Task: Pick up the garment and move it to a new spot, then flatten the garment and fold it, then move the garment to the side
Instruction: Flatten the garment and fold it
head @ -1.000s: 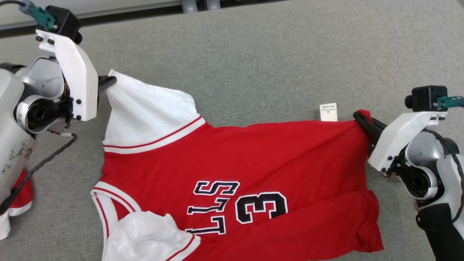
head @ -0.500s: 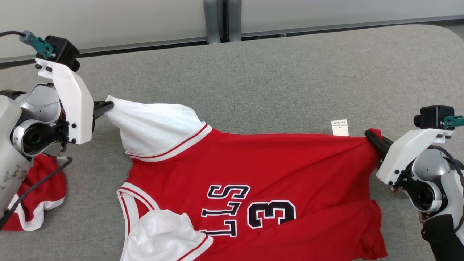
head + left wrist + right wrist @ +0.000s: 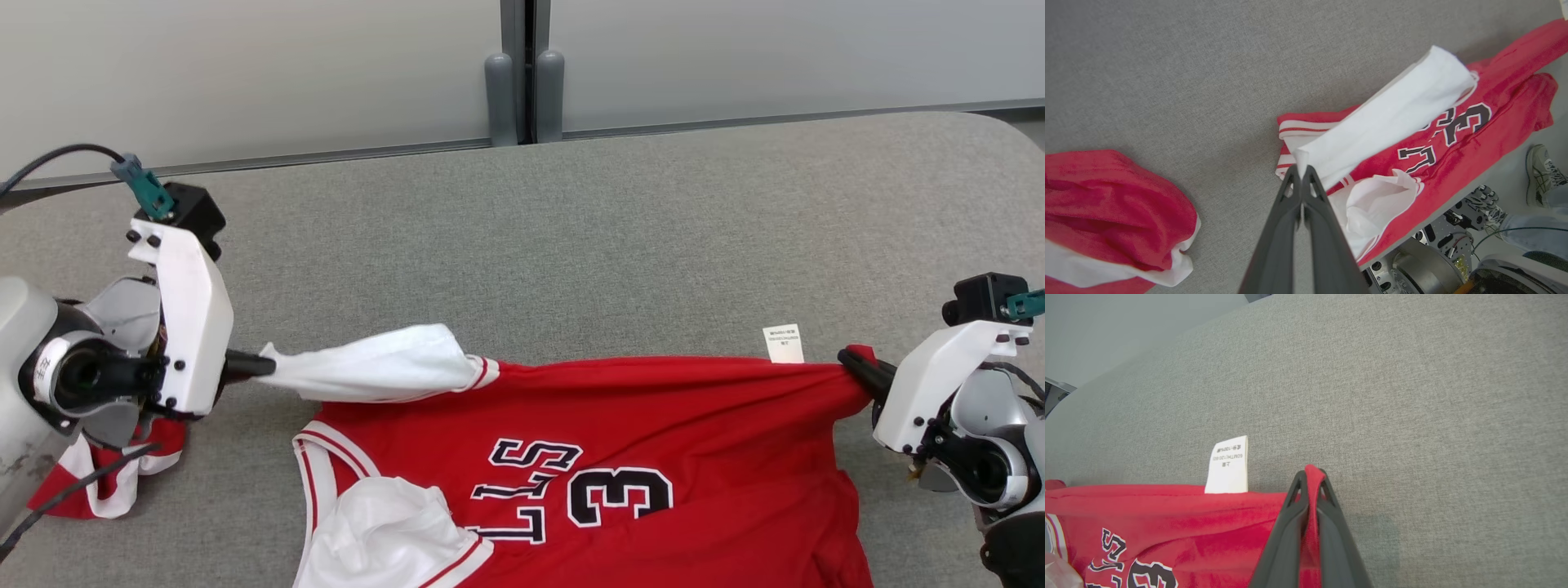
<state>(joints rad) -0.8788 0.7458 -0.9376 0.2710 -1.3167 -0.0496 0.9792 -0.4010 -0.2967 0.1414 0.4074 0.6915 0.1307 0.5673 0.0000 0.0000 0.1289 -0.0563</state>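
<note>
The red basketball jersey with white sleeves (image 3: 653, 425) lies along the near edge of the grey fabric-covered desk (image 3: 620, 245), its far edge pulled taut between the left gripper (image 3: 260, 365), clenched on a white sleeve tip (image 3: 282, 371), and the right gripper (image 3: 853, 361), clamped on a red corner beside the white care label (image 3: 783, 343).

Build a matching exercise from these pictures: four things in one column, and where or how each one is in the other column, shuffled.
1. left gripper
2. right gripper
3. care label
4. crumpled red garment

A. sticks out from the far edge of the jersey
B. shut on the jersey's red corner
C. bunched on the table, apart from the jersey
D. shut on the tip of the white sleeve

Pairs: 1-D, 2-B, 3-A, 4-C
</note>
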